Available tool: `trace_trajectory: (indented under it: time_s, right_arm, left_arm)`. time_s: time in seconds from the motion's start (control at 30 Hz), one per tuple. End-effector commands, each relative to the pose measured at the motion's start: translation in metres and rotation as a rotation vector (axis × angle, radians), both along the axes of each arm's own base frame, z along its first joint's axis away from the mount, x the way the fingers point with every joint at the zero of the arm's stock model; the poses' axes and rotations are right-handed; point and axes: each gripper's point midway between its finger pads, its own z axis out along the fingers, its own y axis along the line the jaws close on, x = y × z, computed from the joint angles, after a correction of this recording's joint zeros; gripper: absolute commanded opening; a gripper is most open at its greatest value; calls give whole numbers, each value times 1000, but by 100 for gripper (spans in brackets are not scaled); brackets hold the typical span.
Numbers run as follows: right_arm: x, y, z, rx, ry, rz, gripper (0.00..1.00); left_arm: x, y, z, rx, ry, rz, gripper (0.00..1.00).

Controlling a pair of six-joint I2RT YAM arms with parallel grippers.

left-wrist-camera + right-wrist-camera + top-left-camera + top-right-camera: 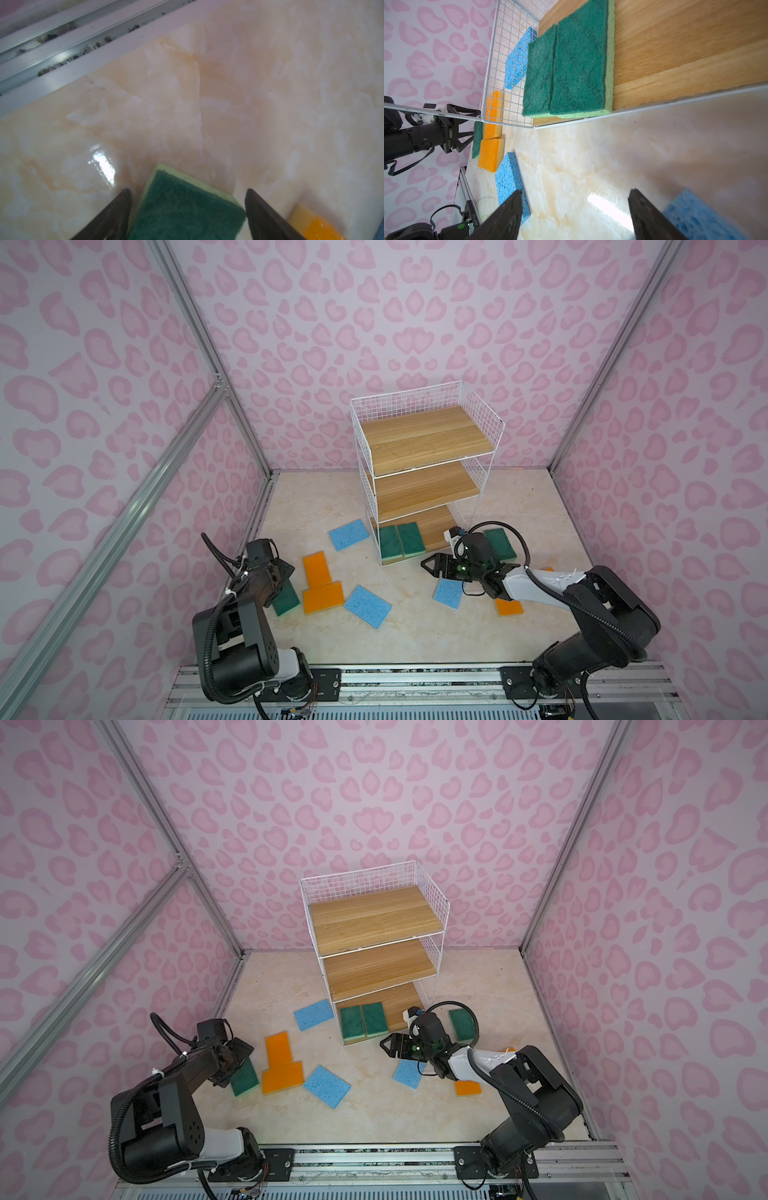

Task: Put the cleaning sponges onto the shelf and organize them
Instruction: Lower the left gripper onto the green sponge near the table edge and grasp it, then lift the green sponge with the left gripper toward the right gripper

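Green sponge (185, 212) inside left gripper (188, 189)

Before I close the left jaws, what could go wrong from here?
1. The left jaws straddle the green sponge at a skew, so it may twist or slip when lifted.
2. An orange sponge lies right beside it and could get dragged along.
3. The right arm's wrist hovers close to the shelf; a careless swing might knock its light wire frame.
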Motion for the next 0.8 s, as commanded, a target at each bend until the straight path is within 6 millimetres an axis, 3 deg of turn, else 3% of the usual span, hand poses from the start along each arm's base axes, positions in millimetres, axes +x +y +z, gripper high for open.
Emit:
trace_trajectory:
  time_s: [0.0, 0.07, 0.27, 0.47, 0.77]
  right_arm:
    - [0, 0, 3, 9, -18, 3, 81]
    - [0, 0, 5, 14, -22, 3, 81]
    - [-2, 0, 12, 33, -32, 3, 81]
    - [-3, 0, 17, 42, -45, 2, 80]
    - [-4, 1, 18, 47, -44, 5, 79]
  left_arm:
    - [-12, -13, -11, -63, 52, -18, 62]
    - [-11, -14, -12, -63, 58, -27, 54]
    - [-11, -14, -12, -45, 84, -47, 45]
    - [-7, -15, -3, -35, 75, -58, 5]
    - [-1, -16, 41, -8, -2, -94, 3]
